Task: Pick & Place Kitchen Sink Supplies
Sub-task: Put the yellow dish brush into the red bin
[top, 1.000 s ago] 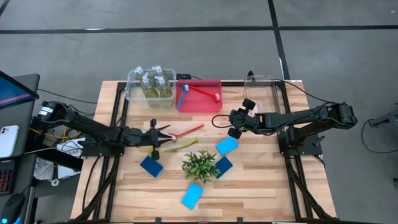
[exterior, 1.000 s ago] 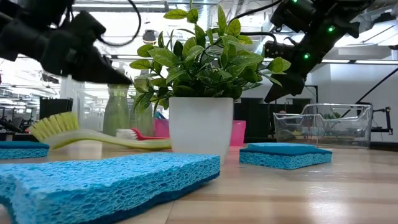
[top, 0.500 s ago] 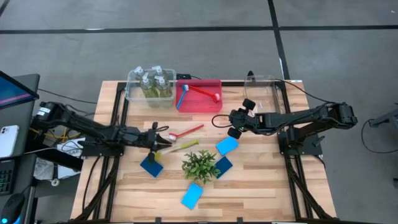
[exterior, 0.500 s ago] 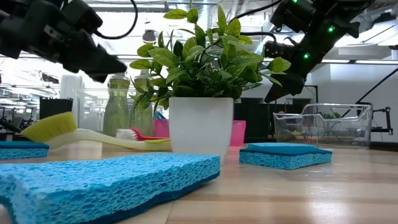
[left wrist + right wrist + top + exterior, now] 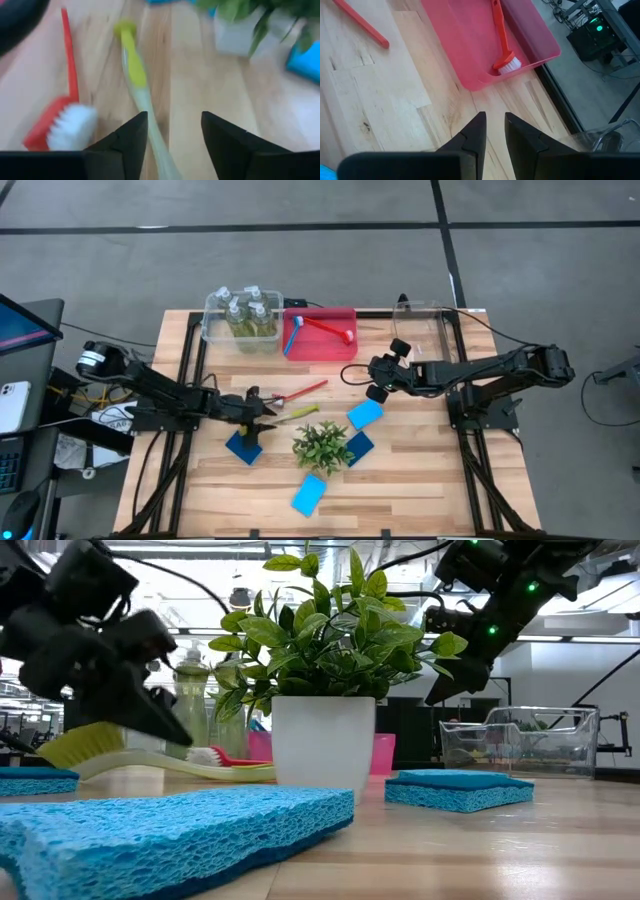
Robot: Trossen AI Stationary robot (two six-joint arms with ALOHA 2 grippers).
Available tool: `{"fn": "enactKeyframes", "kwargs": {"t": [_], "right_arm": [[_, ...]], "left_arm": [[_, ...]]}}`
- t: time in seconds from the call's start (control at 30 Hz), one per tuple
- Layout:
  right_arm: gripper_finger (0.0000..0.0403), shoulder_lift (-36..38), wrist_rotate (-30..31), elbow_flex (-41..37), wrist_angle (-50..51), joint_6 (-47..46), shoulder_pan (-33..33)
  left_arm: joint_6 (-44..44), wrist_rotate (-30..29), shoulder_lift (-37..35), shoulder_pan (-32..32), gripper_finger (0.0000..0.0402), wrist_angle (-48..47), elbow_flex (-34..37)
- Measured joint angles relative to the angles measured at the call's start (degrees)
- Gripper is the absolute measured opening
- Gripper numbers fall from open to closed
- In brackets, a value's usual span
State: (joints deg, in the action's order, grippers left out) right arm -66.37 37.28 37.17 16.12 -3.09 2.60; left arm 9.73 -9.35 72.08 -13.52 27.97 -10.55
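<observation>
Yellow brush (image 5: 134, 70) lies on the wood beside the red brush (image 5: 65, 110), handle running straight ahead between the left gripper's (image 5: 172, 131) spread fingers; right gripper (image 5: 494, 131), nearly closed and empty, waits farther off

We see two dark, slender jointed arms, the left arm (image 5: 150, 392) with a pale round cap at its base end, the right arm (image 5: 500, 368) trailing a black cable. Small green lights glow on the right arm's housing.

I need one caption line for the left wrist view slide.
Left gripper open above the yellow brush, red brush beside it.
</observation>
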Motion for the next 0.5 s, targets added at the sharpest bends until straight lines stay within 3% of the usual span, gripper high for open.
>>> {"fn": "enactKeyframes", "kwargs": {"t": [0.23, 0.5], "right_arm": [[0.0063, 0.0, 0.0, 0.0, 0.0, 0.0, 0.0], [0.0063, 0.0, 0.0, 0.0, 0.0, 0.0, 0.0]], "left_arm": [[1.8, 0.1, 7.9, 0.0, 0.0201, 0.4, 0.0], [1.8, -1.7, 10.3, 0.0, 0.0169, 1.2, -0.2]]}}
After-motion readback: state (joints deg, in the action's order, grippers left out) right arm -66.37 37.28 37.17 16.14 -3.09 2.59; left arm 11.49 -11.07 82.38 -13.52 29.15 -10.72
